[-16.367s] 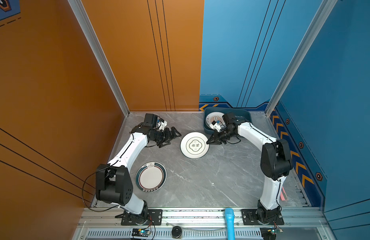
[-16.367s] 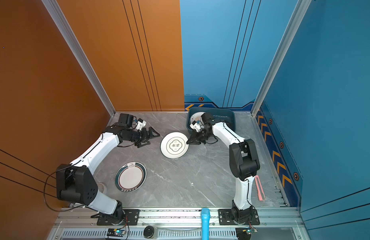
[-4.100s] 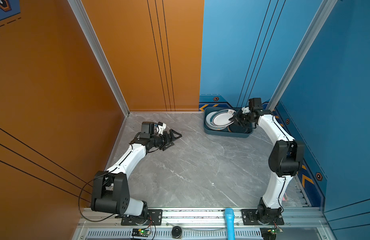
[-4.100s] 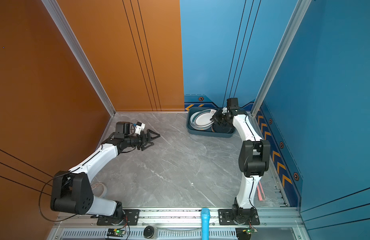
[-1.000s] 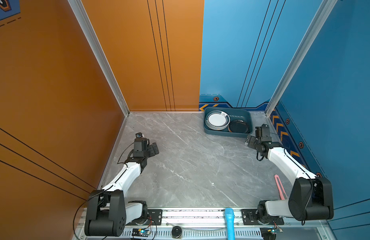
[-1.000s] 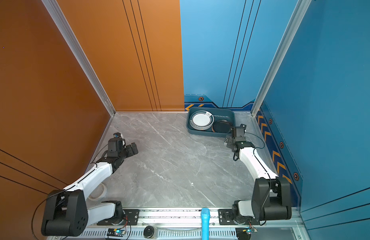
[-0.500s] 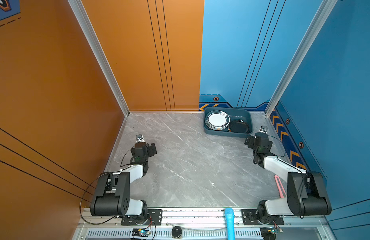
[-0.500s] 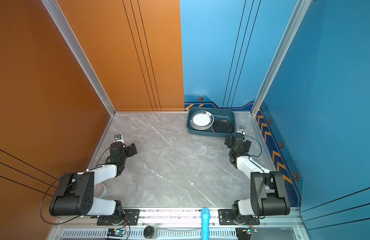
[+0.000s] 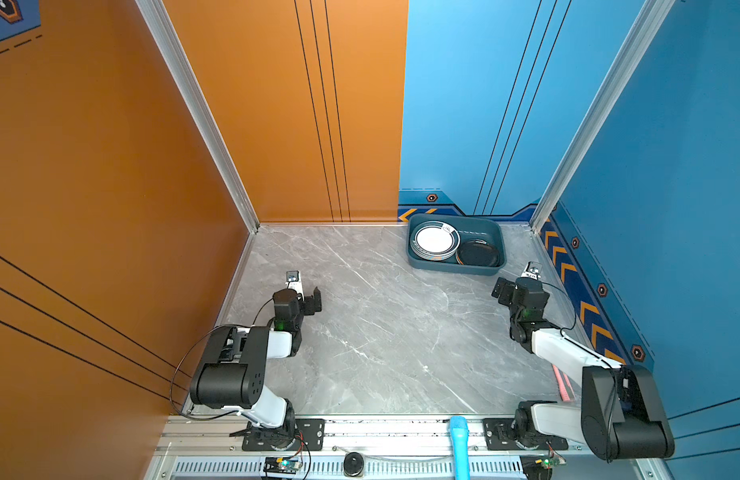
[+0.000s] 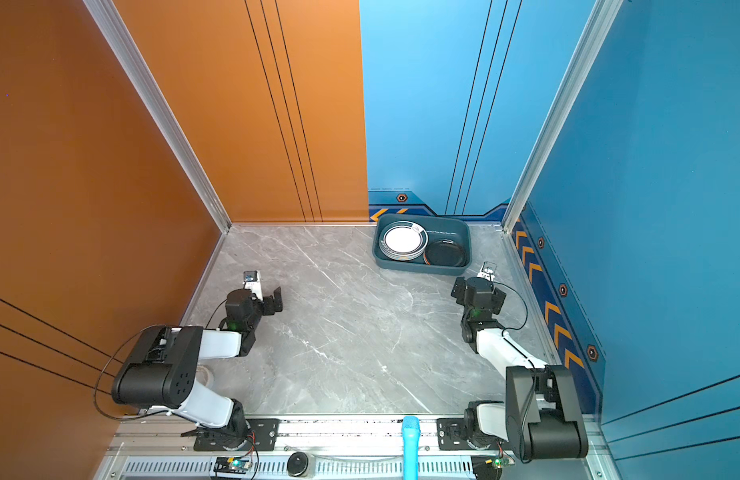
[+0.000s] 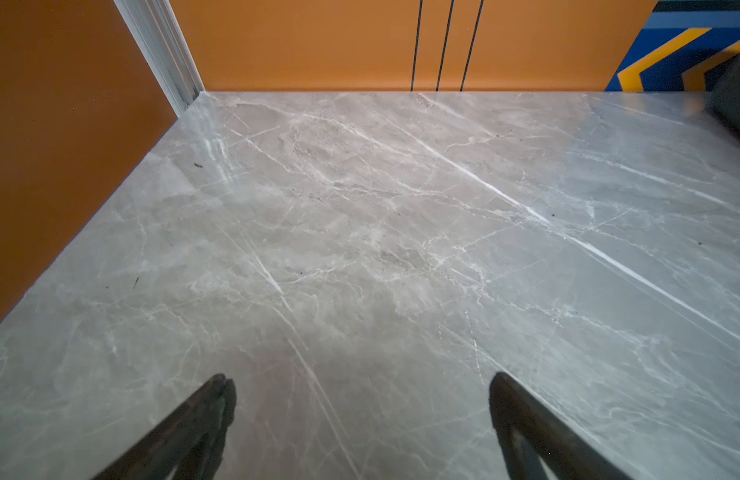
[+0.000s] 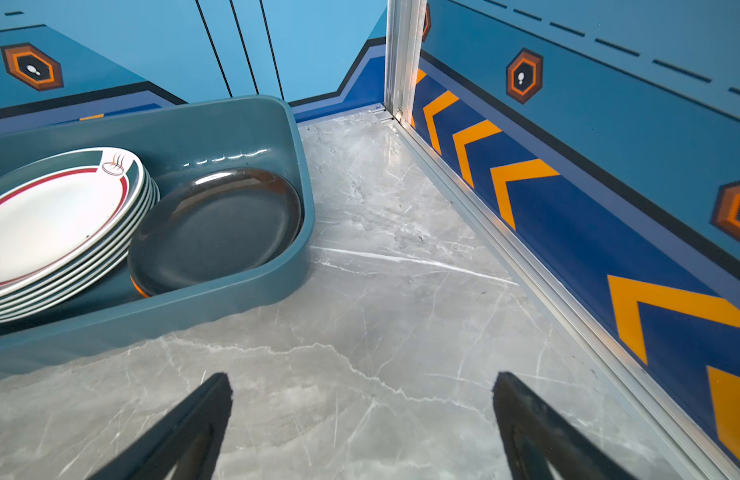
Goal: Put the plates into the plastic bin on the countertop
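Both arms now sit folded back, lower in frame; the plates (image 9: 434, 241) lie stacked in the plastic bin (image 9: 455, 271), right of centre. Left gripper (image 9: 305, 296) and right gripper (image 9: 513, 291) gape wide, empty, so the work is apparently done.

**Both arms folded low, jaws wide**

I see my white-and-black left arm (image 9: 276, 345) folded at 8 o'clock, with its black two-finger left gripper (image 11: 362, 382) spread wide and aimed toward 12. The matching right arm (image 9: 567, 357) is folded at 4 o'clock, and its right gripper (image 12: 363, 379) is equally wide, aimed toward 11.

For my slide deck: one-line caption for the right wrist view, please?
Open right gripper over the countertop, facing the bin with stacked white plates and a dark plate inside.
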Action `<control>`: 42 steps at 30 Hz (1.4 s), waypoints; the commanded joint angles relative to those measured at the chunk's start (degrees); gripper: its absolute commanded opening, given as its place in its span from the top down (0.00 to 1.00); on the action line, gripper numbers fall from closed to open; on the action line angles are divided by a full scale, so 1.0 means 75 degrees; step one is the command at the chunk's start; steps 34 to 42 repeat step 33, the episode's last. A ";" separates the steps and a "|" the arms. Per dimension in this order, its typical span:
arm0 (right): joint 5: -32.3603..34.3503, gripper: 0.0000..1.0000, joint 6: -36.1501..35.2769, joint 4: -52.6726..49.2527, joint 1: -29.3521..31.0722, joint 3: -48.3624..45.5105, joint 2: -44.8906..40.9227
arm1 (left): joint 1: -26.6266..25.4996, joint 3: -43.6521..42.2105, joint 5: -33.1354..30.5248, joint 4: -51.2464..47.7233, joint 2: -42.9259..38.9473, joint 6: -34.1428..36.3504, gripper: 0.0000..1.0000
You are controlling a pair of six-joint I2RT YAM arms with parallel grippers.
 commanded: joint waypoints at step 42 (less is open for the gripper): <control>-0.0309 0.00 -0.0909 0.3885 0.0254 -0.1030 0.2037 | -0.0076 -0.0042 0.0098 0.0173 -0.0028 0.0222 0.02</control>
